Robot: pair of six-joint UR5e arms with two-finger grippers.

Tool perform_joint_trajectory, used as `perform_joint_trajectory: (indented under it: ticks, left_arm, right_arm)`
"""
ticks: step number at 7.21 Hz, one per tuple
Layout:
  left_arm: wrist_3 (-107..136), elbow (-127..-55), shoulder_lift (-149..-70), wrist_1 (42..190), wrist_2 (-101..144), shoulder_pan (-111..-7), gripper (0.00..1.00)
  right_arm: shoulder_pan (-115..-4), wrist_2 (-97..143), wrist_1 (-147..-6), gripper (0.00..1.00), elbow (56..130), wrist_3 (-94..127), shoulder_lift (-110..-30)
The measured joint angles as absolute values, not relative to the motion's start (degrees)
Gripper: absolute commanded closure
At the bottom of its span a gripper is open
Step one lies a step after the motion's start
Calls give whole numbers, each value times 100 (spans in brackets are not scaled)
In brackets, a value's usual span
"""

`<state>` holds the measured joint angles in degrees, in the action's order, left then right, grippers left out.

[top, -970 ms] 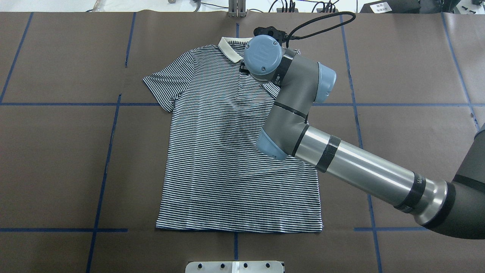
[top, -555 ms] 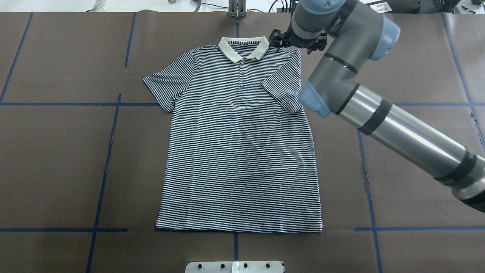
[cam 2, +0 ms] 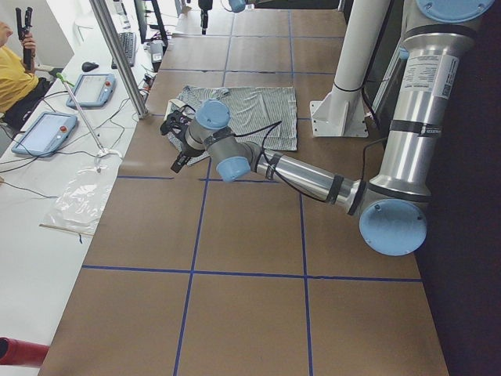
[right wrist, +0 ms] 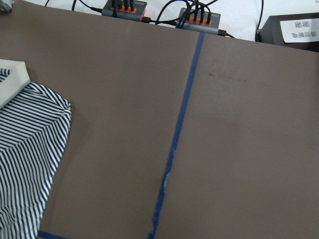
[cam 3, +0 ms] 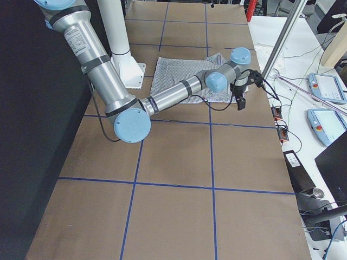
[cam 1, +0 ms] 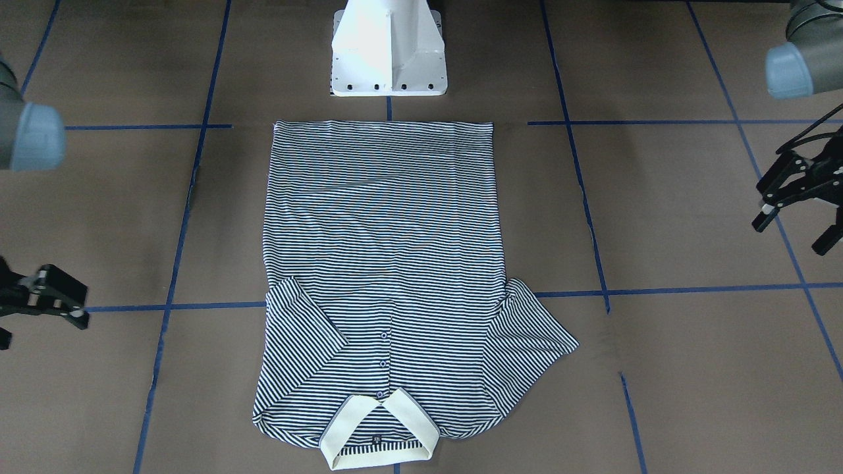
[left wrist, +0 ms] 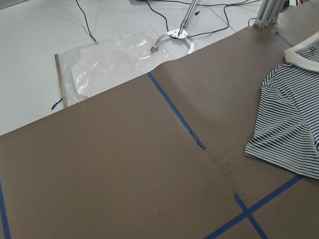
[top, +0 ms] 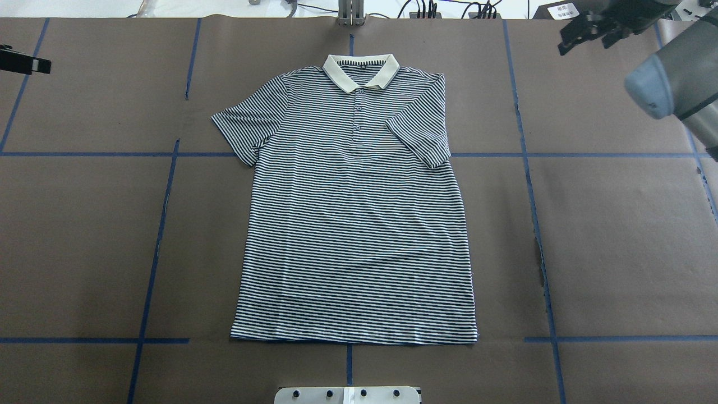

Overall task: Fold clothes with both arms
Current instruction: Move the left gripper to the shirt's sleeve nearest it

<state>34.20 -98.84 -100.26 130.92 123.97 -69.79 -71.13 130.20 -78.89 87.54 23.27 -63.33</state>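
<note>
Brown paper (top: 84,252) covers the table, crossed by blue tape lines (top: 606,155). The polo shirt (top: 353,224) lies flat at the middle, buttons up. Its hem is toward the white pedestal base (cam 1: 388,49) and its cream collar (top: 360,72) is at the far side. The sleeve on the robot's left (top: 241,129) is spread out on the paper; the sleeve on its right (top: 418,134) is folded in over the chest.

Both arms are out at the sides, well apart from the shirt, so it shows whole from overhead. The left gripper (cam 1: 793,230) hangs over bare paper with its fingers spread wide and nothing between them. The right gripper (top: 586,38) is near the far right corner, its jaws also apart and empty.

Beyond the far edge of the paper are cable boxes with orange plugs (right wrist: 197,17), a clear plastic bag (left wrist: 114,59) and a metal post (top: 350,12). On the side bench lie two tablet-like pendants (cam 2: 92,88), with a person's yellow sleeve (cam 2: 12,74) near them.
</note>
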Motion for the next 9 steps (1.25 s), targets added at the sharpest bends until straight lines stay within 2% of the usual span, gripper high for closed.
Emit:
perform_joint_trajectory:
  ticks: [2,4,7,9]
  left_arm:
    - [5030,-9416,-10646,13104,11195,-5797,37]
    - [5836,-8374,-11438,13167,10161,-5049,39]
    - [6214,-7036,-12082,13770,9472,-4666,42]
    - [6240,-6741,-12245,13875,9383,-4599,42]
  right_arm:
    - [-7527,13356,-7870,0,8816,1697,-6746]
    - [-7587,13391,-7845,0,8821,1610,-6824]
    - [-7588,13387,-7823,0,8816,1617,-6848]
    - [-7588,13380,-7822,0,8810,1610,-6861]
